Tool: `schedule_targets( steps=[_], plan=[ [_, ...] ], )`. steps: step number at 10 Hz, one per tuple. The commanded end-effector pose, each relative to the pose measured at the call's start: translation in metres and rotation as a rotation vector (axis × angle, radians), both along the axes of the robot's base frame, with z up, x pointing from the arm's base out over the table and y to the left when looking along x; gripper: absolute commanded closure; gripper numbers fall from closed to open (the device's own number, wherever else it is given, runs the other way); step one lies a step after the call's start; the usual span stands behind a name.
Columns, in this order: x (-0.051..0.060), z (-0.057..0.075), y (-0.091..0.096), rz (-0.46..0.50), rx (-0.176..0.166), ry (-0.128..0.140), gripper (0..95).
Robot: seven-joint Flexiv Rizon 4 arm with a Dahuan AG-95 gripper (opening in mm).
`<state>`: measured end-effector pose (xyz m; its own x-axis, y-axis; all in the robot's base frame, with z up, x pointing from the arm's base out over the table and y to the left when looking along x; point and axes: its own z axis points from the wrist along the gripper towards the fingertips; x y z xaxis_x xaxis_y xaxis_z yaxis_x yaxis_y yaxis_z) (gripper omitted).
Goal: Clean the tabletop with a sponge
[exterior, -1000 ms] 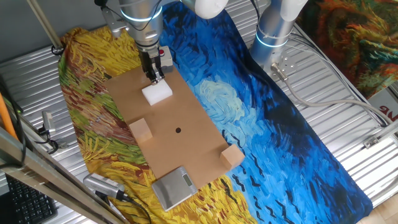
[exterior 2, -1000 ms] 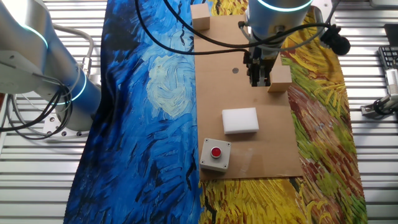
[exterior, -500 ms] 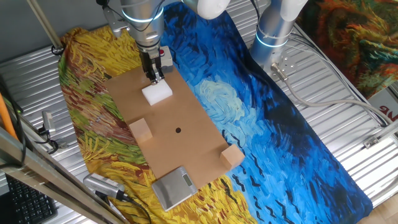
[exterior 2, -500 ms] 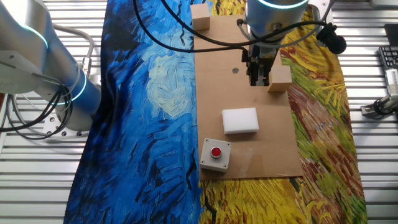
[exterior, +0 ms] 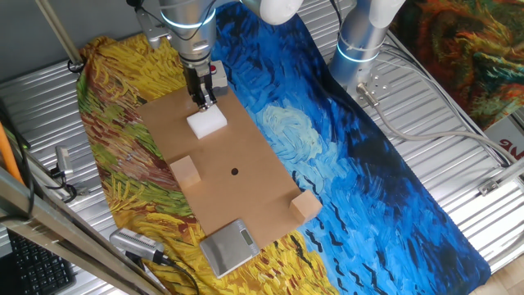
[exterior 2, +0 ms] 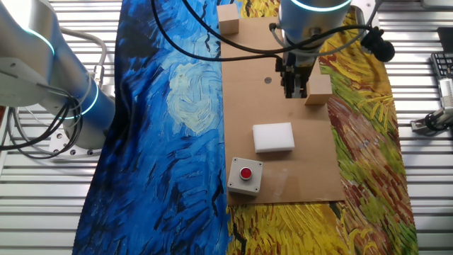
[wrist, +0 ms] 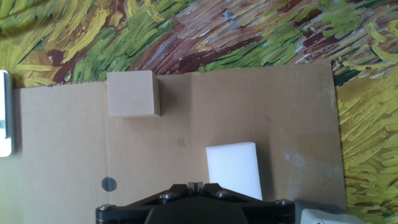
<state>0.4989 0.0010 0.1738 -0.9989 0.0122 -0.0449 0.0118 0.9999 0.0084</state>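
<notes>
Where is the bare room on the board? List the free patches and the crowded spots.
Free: the tabletop stretch around the dark dot, between the sponge and the two tan cubes. Crowded: the far end, where the gripper hangs by the sponge and the red-button box, and the scale at the near edge.

The surface (exterior: 426, 221) under my work was ribbed metal, and a blue-and-yellow painted cloth (exterior: 352, 156) lay spread over most of it. On the cloth rested the long brown board (exterior: 221, 176) with its dark dot (exterior: 234, 171) near the middle. Directly on the board sat the white sponge (exterior: 206, 121), two tan wooden cubes (exterior: 186, 173) at opposite long edges, a grey square scale (exterior: 228, 247) at one end and a small grey box with a red button (exterior 2: 245, 175) at the other, just beside the sponge.
</notes>
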Motion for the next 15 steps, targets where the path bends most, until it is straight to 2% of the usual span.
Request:
schedule_targets(
  steps=[1,6,7,9,11,13,14,15],
  plan=[
    [0.000,0.000,0.000,-0.005,0.005,0.005,95.0],
    [0.001,-0.003,-0.001,-0.007,0.001,0.002,95.0],
    [0.002,-0.006,-0.002,0.000,-0.002,0.002,95.0],
    [0.005,-0.023,-0.014,0.033,-0.001,-0.010,95.0],
    [0.005,-0.033,-0.020,0.043,-0.008,-0.004,95.0],
    [-0.005,-0.043,-0.023,0.051,-0.007,-0.018,95.0],
    [-0.016,-0.048,-0.025,0.057,-0.010,-0.020,95.0],
    [-0.016,-0.051,-0.025,0.061,-0.013,-0.017,95.0]
  ],
)
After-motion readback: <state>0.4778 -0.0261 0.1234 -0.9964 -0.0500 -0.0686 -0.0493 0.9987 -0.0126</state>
